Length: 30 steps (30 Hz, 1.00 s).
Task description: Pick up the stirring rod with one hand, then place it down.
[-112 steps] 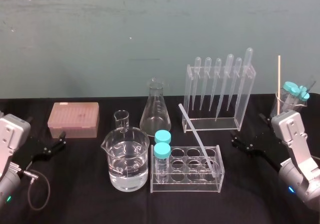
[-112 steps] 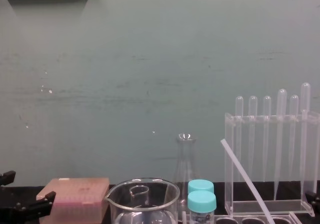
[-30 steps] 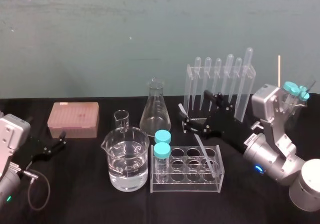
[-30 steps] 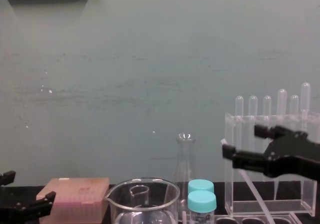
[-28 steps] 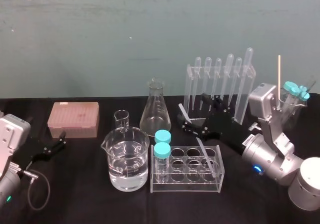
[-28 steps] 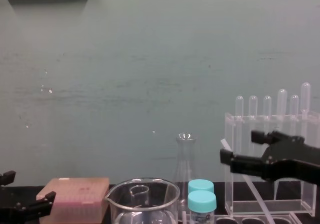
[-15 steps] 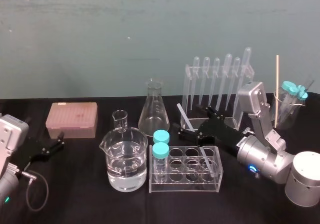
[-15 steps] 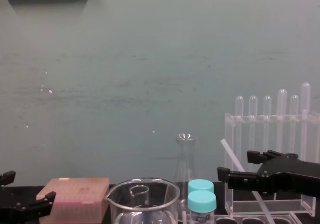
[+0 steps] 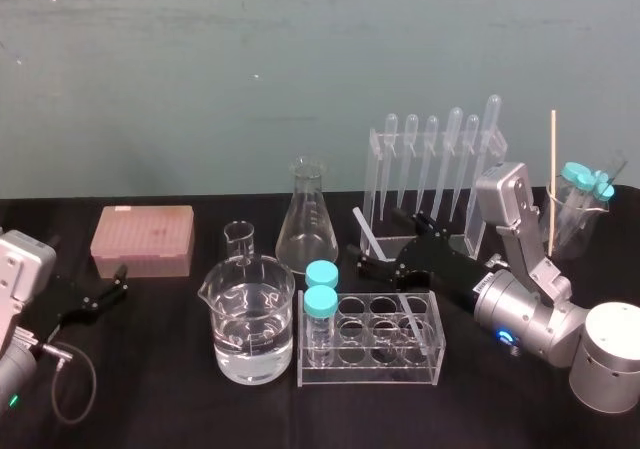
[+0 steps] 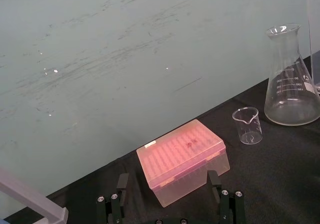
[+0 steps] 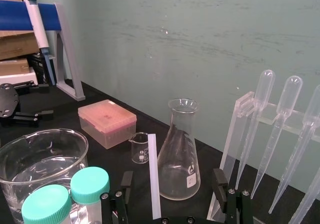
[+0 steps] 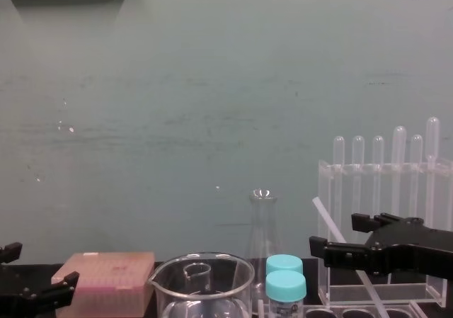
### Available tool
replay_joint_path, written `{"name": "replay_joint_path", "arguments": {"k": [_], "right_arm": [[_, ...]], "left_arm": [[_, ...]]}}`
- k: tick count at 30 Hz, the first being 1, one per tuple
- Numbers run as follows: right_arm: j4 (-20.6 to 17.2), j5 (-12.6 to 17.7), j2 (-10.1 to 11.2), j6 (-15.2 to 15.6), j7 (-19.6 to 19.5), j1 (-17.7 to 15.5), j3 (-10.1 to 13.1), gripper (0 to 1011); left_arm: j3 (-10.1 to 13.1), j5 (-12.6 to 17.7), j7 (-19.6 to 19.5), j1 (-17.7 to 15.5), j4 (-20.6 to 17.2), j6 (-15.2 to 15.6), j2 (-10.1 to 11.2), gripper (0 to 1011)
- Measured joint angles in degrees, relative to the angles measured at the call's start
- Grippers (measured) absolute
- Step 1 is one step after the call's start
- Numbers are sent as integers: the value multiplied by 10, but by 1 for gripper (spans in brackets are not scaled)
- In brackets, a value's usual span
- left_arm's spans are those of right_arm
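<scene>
Where the black table [image 9: 160, 409] lies nearest the robot, a glass beaker [image 9: 248, 314] part full of clear liquid stands just left of a clear tube rack [image 9: 372, 366]. Two teal-capped vials [image 9: 321, 304] sit in the rack's left end.

The stirring rod [image 9: 365, 229], thin and translucent white, has its lower end in a cell at the rack's right end. It leans up and back toward the left, and its top end is free in the air.

The right gripper [image 9: 375, 237] reaches in from the robot's right, above the back of the rack, at the rod's upper part. Its two black fingers are spread wide, one on each side of the rod. In the right wrist view the rod [image 11: 154, 176] runs between the fingers with a gap on both sides, touching neither.

The left gripper [image 9: 108, 287] sits low at the table's left edge, well apart from the glassware, with its fingers apart.

Farther back stand a small empty beaker [image 9: 240, 239], a conical flask [image 9: 305, 224] and, to the left, a pink tip box [image 9: 143, 239]. Behind the right gripper, a clear rack holds a row of upright pipettes [image 9: 440, 169]. A pale green wall [image 9: 250, 69] closes the scene.
</scene>
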Motion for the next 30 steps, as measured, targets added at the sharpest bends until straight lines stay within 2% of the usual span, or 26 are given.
{"name": "replay_joint_path", "arguments": {"k": [5,7,12,13,14,17,19,20,23,24,29,30], "right_arm": [[0,0,0,0,0,0,0,947],[0,0,0,0,0,0,-1,870],[-1,0,1,0,0,0,-1,749],[-1,0,1,0,0,0,-1,692],[-1,0,1,0,0,0,-1,692],[-1,0,1,0,0,0,-1,573],[-1,0,1,0,0,0,-1,537],[-1,0,1,0,0,0,-1,478],[-1,0,1,0,0,0,-1,408],[-1,0,1,0,0,0,-1,346],[-1,0,1,0,0,0,-1,204],[-1,0,1,0,0,0,-1,147]], "left_arm": [[0,0,0,0,0,0,0,1000],[0,0,0,0,0,0,0,1000],[0,0,0,0,0,0,0,1000],[0,0,0,0,0,0,0,1000],[0,0,0,0,0,0,0,1000],[0,0,0,0,0,0,0,1000],[0,0,0,0,0,0,0,1000],[0,0,0,0,0,0,0,1000],[0,0,0,0,0,0,0,1000],[0,0,0,0,0,0,0,1000],[0,0,0,0,0,0,0,1000],[0,0,0,0,0,0,0,1000]]}}
